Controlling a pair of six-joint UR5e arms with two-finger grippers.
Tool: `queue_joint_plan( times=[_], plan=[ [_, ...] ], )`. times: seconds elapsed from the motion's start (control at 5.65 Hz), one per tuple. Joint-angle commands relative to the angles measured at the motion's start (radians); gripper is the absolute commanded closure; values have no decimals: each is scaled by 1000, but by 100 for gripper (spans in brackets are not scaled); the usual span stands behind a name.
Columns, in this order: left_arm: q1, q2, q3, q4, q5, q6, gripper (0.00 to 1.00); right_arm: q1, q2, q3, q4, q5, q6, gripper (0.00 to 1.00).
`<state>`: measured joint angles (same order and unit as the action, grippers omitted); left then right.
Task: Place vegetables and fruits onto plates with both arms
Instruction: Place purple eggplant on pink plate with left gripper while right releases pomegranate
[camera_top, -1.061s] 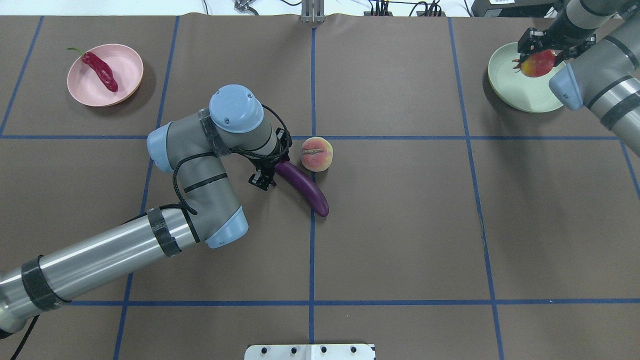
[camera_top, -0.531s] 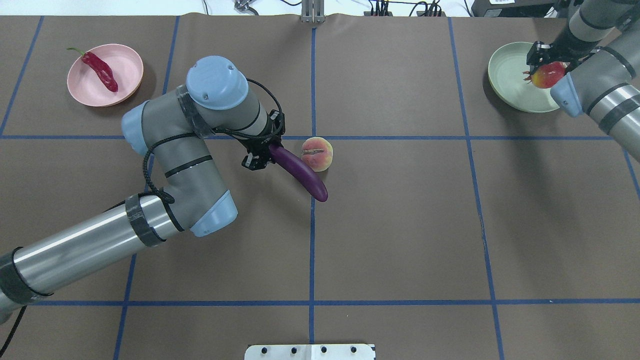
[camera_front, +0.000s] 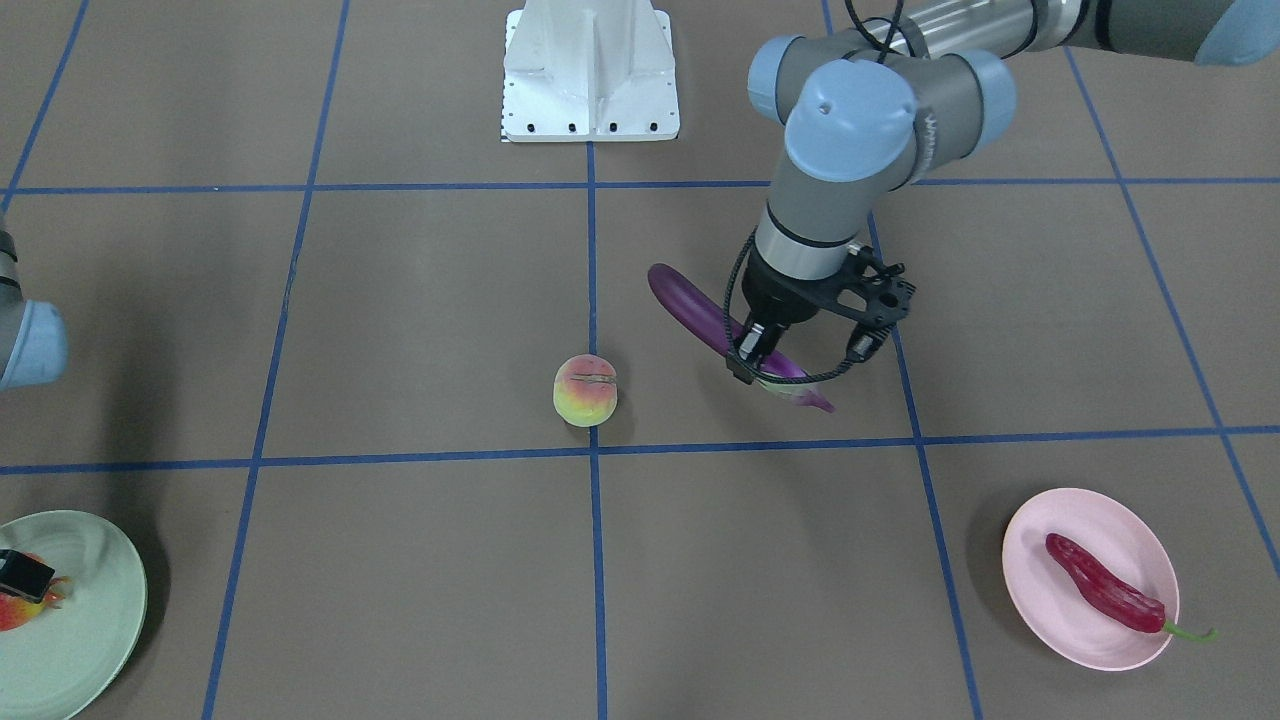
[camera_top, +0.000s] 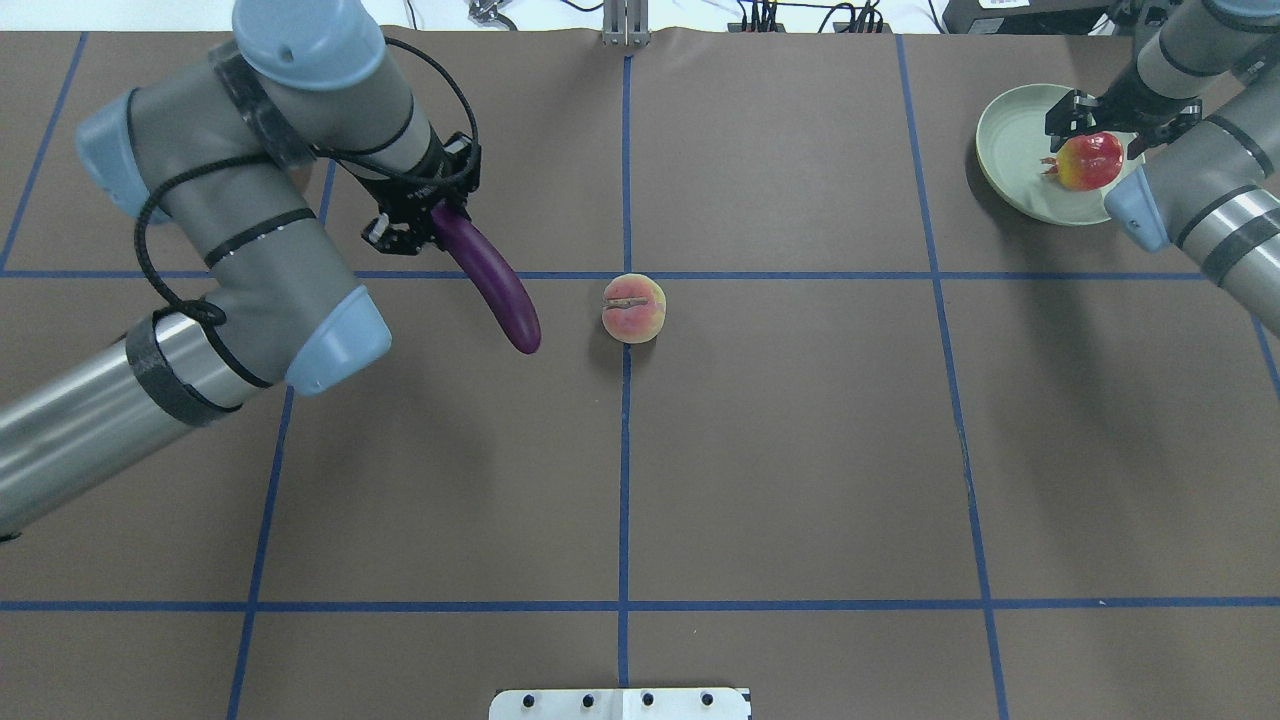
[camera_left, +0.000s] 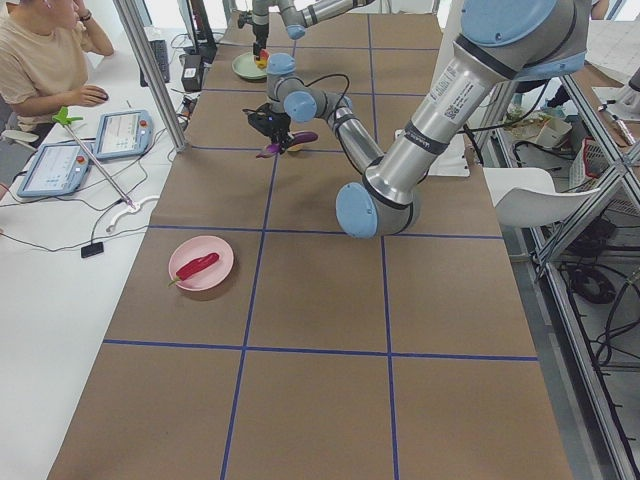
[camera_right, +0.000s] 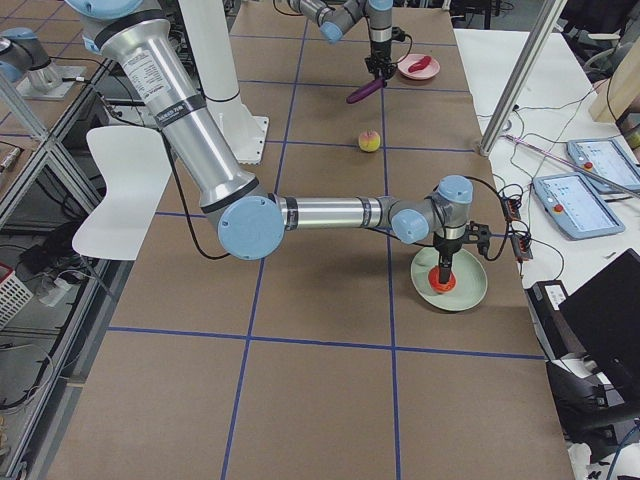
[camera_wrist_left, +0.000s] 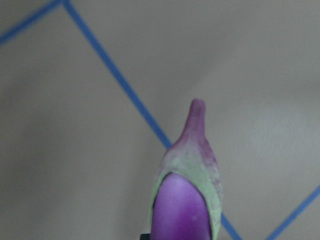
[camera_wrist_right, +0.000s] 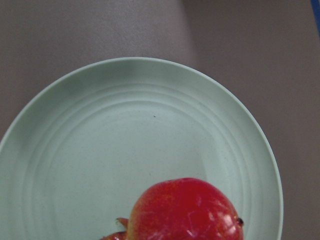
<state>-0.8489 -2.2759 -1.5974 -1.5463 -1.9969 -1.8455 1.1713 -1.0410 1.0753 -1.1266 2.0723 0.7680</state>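
Quick count: two plates, two fruits, two veggies, two arms.

The eggplant (camera_top: 492, 288) is up off the bench (camera_top: 800, 450), with the left gripper (camera_top: 418, 226) and its fingers clamped on it near the cap end. From overhead its long axis runs diagonally. The rounded purple tip points back toward the robot's side and in toward the middle blue line, stopping short of the peach (camera_top: 633, 309). The greenish cap and stem poke out past the fingers on the far side, and the left wrist cam looks straight down that stem at the bench.

The peach sits by itself on the bench, right on the centre line by a tape crossing, crease facing up.

The chili (camera_front: 1105, 585) lies slantwise across the pink plate (camera_front: 1040, 600), with its green stem hanging out over the rim. In the overhead view the left arm covers that plate.

The pomegranate (camera_top: 1088, 161) is on the mint plate (camera_top: 1015, 150), off to the side nearest the right arm, with its crown pointing toward the plate's middle. The right gripper (camera_top: 1098, 130) is right on top of it. I can't tell whether its fingers are pinching the fruit or just sitting open around it.
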Motion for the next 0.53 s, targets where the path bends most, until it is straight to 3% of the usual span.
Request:
queue_joint_plan(
  times=[0.0,0.18,0.35],
  plan=[
    [-176,3,197,-68,-3,134,100,-48,-43,148,4,37,99,0],
    [-237,0,405,-266,-3,141,100,-86,-53,210,4,66,190,0],
    [-272,-17,539,-382,-3,202,100,-103,-60,251,7,66,245,0]
  ],
)
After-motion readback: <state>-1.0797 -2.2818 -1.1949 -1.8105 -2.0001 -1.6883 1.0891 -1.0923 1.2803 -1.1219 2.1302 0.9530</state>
